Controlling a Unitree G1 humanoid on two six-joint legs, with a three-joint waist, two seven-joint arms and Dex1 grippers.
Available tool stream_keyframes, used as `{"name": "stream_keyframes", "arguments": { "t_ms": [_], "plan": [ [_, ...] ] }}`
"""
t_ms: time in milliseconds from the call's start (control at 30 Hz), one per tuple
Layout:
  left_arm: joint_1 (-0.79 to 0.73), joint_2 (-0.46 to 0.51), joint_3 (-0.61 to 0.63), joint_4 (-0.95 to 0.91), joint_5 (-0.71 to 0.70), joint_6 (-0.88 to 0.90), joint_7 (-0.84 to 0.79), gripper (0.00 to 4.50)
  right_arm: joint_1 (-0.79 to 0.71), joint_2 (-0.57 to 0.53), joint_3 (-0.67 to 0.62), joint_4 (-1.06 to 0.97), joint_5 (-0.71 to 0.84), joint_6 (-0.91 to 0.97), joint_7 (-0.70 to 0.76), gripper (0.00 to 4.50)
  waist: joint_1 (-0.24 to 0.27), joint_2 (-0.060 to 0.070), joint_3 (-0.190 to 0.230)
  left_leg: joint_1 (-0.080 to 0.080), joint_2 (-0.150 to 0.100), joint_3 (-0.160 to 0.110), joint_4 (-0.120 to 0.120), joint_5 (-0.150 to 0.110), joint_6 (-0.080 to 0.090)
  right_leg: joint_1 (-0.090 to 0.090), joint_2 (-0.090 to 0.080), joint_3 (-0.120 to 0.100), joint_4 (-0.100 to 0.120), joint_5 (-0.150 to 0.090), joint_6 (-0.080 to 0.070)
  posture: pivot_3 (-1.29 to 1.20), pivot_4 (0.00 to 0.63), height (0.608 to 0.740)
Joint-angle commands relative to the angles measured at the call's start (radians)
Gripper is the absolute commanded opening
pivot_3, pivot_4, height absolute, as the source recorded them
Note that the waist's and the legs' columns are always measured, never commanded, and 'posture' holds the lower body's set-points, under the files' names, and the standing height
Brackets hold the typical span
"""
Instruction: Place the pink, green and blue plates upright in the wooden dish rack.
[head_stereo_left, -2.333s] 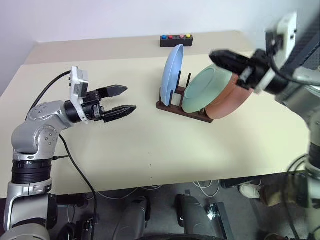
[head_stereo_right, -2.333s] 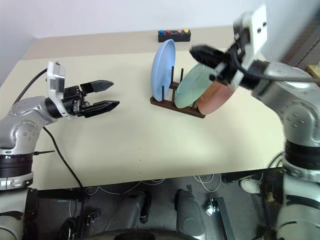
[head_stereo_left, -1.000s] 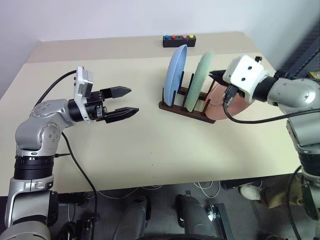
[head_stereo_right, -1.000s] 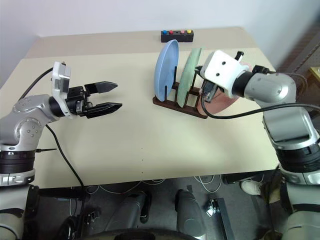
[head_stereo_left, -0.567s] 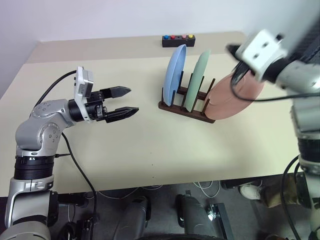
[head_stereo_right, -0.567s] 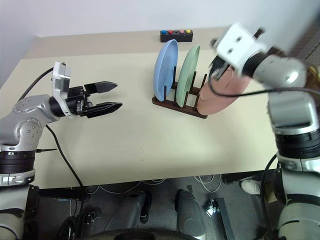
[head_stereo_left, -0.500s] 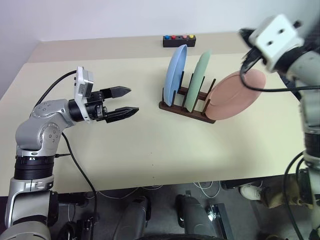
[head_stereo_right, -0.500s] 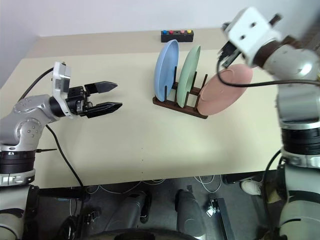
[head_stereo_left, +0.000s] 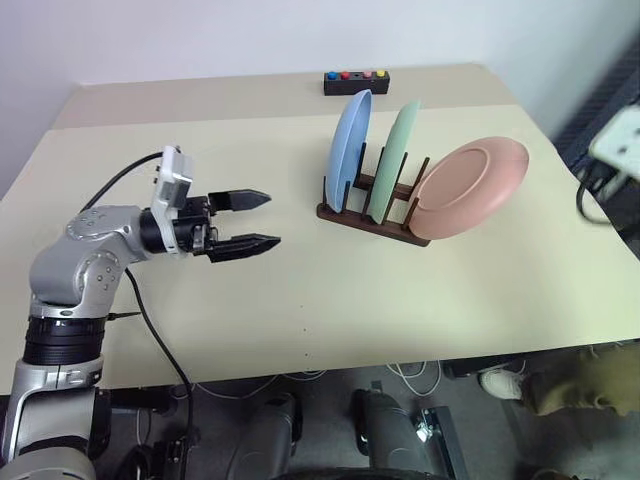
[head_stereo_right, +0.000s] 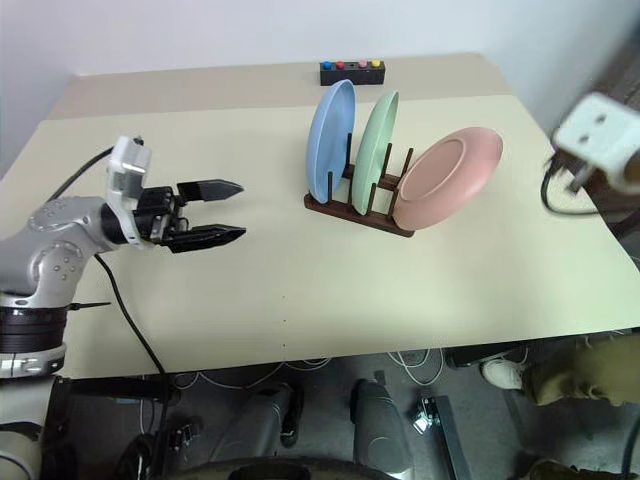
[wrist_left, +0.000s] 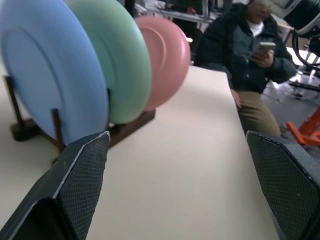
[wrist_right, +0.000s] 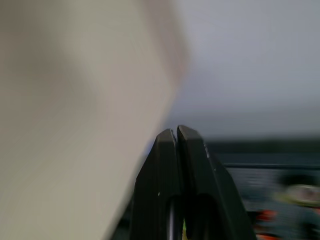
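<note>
The rack (head_stereo_left: 370, 213) stands on the surface (head_stereo_left: 300, 300), toward its far right part, with all three plates at it. The blue plate (head_stereo_left: 348, 152) and the green plate (head_stereo_left: 400, 146) are held nearly upright between the pegs. The pink plate (head_stereo_left: 468, 188) is at the rack's right end and is tilted far over to the right, its lower edge at the rail and its face turned up.

The left hand (head_stereo_left: 255, 219) is held over the surface well to the left of the rack, its fingers spread wide and nothing between them. The right hand (wrist_right: 177, 145) is seen with its fingers pressed together, empty, beyond the surface's right edge.

The main risk is judged to lie with the pink plate: leaning so far, it could slide off the rail and drop flat, or lever the light rack sideways and upset the other two. If it is to be righted, a push from a closed hand could knock it out altogether, or shove the rack along the surface.
</note>
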Motion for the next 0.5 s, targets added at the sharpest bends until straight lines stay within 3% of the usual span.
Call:
{"name": "stream_keyframes", "arguments": {
  "t_ms": [33, 300, 500],
  "plan": [
    [-0.023, 0.012, 0.011, -0.009, 0.001, -0.015, -0.008, 4.50, 0.044, -0.019, -0.078, -0.145, 0.089, 0.082, 0.095, 0.05, -0.002, 0.001, 0.000, 0.000, 0.000, 0.000, 0.000, 0.000, 0.000, 0.000, 0.000, 0.000, 0.000, 0.000, 0.000, 0.00, 0.150, 0.740],
    [-0.018, 0.013, 0.017, -0.013, 0.003, -0.020, -0.001, 4.50, -0.038, 0.073, -0.073, -0.265, 0.198, 0.179, 0.079, 0.05, 0.005, 0.001, 0.000, 0.000, 0.000, 0.000, 0.001, 0.000, 0.000, 0.000, 0.000, 0.000, 0.000, 0.000, 0.000, 0.00, 0.150, 0.740],
    [-0.004, 0.016, 0.025, -0.025, 0.001, -0.019, 0.007, 4.50, -0.188, 0.131, -0.052, -0.249, 0.227, 0.107, 0.051, 0.05, 0.004, 0.001, 0.000, 0.000, 0.000, -0.001, 0.000, 0.000, 0.000, 0.000, 0.000, 0.000, 0.000, 0.000, 0.000, 0.00, 0.150, 0.740]
  ]
}}
